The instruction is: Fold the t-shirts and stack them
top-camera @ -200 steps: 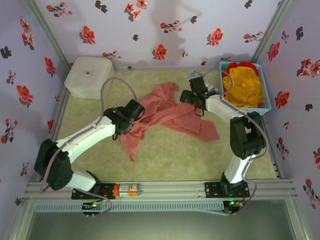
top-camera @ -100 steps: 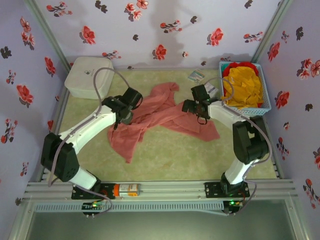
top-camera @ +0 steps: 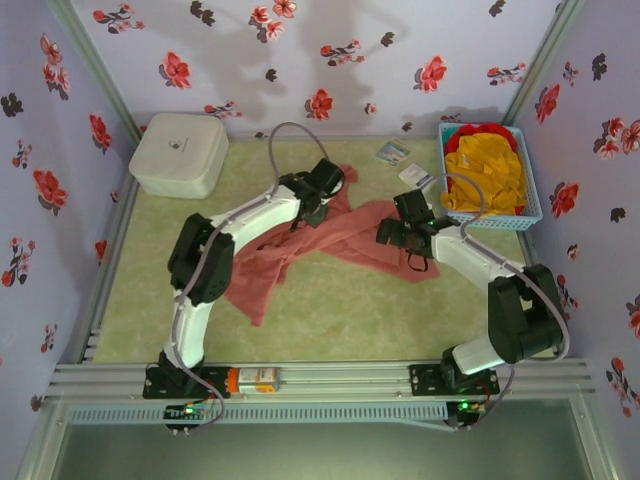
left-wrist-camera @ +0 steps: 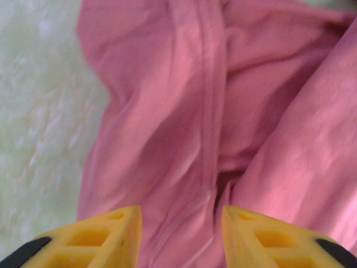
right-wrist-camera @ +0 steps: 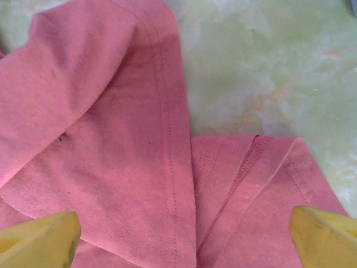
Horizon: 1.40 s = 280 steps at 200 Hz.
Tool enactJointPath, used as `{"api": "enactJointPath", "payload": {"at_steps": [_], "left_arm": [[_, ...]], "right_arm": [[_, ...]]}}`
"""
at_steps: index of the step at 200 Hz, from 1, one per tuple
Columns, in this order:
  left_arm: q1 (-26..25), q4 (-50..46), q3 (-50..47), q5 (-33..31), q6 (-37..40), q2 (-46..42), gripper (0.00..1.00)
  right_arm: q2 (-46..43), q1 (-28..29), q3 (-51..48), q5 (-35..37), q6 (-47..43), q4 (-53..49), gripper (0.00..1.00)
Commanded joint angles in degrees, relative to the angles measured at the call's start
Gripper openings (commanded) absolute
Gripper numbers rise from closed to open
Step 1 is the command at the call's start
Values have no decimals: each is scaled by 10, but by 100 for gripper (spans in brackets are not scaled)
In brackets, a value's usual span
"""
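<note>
The dusty-pink t-shirt (top-camera: pixel 350 235) lies crumpled across the middle of the green mat. My left gripper (top-camera: pixel 322 190) reaches over its far end. In the left wrist view the left gripper (left-wrist-camera: pixel 181 215) has its yellow fingers (left-wrist-camera: pixel 120 229) apart above folds of the pink t-shirt (left-wrist-camera: pixel 184 111), gripping nothing. My right gripper (top-camera: pixel 393 232) hovers over the shirt's right part. In the right wrist view the right gripper (right-wrist-camera: pixel 184 218) stands wide open above a hemmed edge of the pink t-shirt (right-wrist-camera: pixel 111 139). A mustard t-shirt (top-camera: pixel 485 175) and a red t-shirt (top-camera: pixel 490 132) lie in the basket.
A blue basket (top-camera: pixel 533 205) stands at the back right against the wall. A white rounded box (top-camera: pixel 180 152) sits at the back left. Two small cards (top-camera: pixel 393 152) lie on the mat near the basket. Bare green mat (top-camera: pixel 350 310) stretches in front of the shirt.
My left gripper swung from the shirt's left side to its far end and opened. The shirt's left part dropped and spread. My right gripper drifted slightly right and nearer.
</note>
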Motion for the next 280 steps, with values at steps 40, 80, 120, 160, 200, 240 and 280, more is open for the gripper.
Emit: {"api": "enactJointPath", "payload": {"at_steps": [40,80,120,160,200,240,280], "left_arm": [[-6,11,146,31,19,131,40],[13,23,168,30,-4,163,37],[26,29,181,33,5,185,31],[32,21,198,33,11,192,14],[32,10,202,42,18,166,0],[27,14,167,48,22,98,0],[25,15,154,52,32,88,9]], "right_arm": [[-20,-6,-21,13,9,-9,97],[-17,-14,-29,1,7,-2,97],[-22,-23,-37,-8,10,3,97],[-28,-28,-38,-8,13,1,97],[-25,-38,-29,-5,18,-3,96],[-20,-42,-15,-7,25,1,95],[-15,-44,-11,-16,30,7,95]]}}
